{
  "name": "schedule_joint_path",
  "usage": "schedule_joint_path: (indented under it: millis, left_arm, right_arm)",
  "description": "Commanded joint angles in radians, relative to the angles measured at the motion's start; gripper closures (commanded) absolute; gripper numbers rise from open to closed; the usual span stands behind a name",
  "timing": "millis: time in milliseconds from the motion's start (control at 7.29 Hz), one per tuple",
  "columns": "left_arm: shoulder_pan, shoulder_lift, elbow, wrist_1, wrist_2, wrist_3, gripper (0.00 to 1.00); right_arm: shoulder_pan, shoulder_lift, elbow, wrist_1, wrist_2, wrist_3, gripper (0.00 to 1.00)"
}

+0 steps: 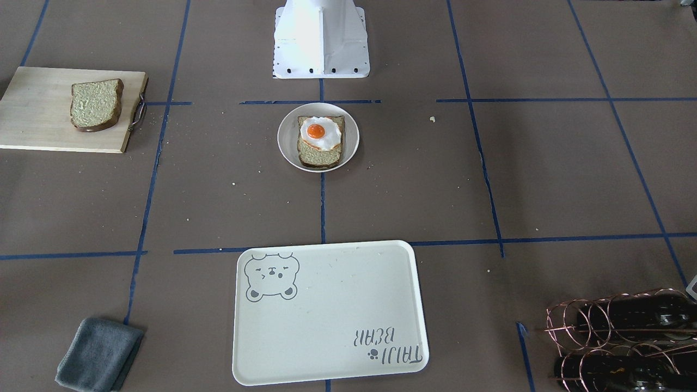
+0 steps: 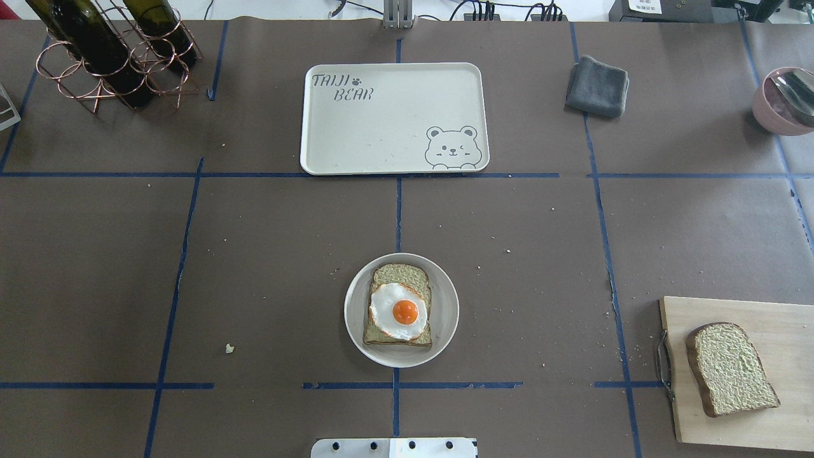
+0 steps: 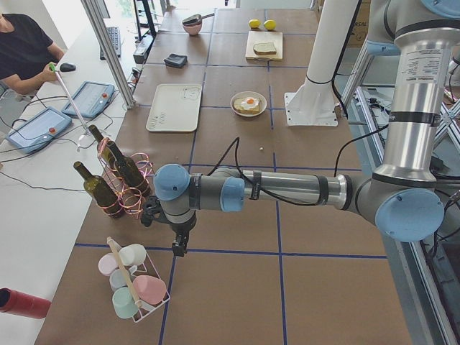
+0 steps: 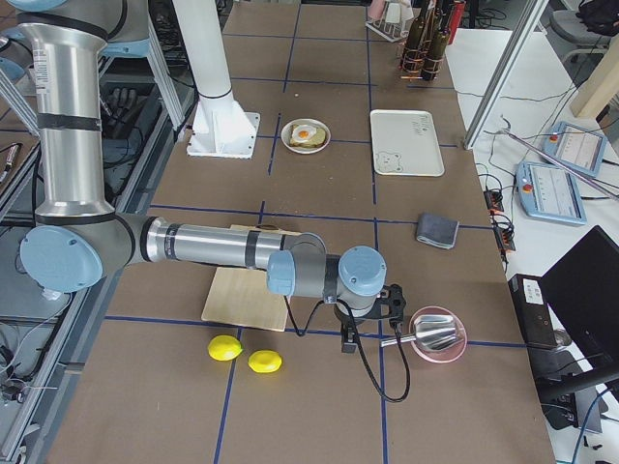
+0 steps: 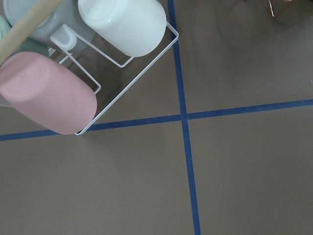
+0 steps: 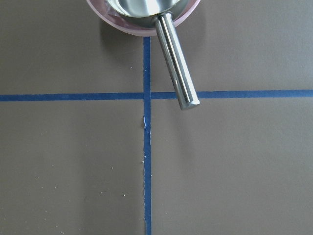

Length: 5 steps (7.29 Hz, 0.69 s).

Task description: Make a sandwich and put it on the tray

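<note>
One bread slice (image 2: 402,273) lies on a small round white plate (image 2: 356,318) at the table's middle, with a fried egg (image 2: 399,311) on top. A second bread slice (image 2: 730,367) lies on a wooden cutting board (image 2: 782,318) on the robot's right. The cream tray (image 2: 381,127) with the bear drawing lies empty on the far side. My left gripper (image 3: 178,248) hangs over the table's left end next to a cup rack. My right gripper (image 4: 348,340) hangs over the right end beside a pink bowl. I cannot tell whether either is open or shut.
A copper rack with wine bottles (image 2: 108,57) stands far left. A folded grey cloth (image 2: 596,86) lies right of the tray. A pink bowl with a metal scoop (image 2: 785,102) sits far right. Pastel cups (image 5: 46,93) fill a wire rack. Two lemons (image 4: 224,348) lie near the board.
</note>
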Motion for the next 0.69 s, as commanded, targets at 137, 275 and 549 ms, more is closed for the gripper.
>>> schedule_joint_path:
  millis: [137, 275, 549]
  left_arm:
    - [0.0, -0.009, -0.002, -0.005, 0.0, 0.0, 0.0]
    - [0.014, -0.041, 0.0, -0.007, 0.001, -0.001, 0.0]
    - [0.04, -0.107, -0.003, -0.039, -0.008, 0.002, 0.0]
  right_arm:
    - [0.0, 0.005, 0.008, 0.011, 0.004, 0.0, 0.0]
    - [0.0, 0.006, 0.009, 0.013, 0.004, 0.001, 0.0]
    - [-0.02, 0.006, 0.048, 0.016, 0.001, 0.003, 0.0]
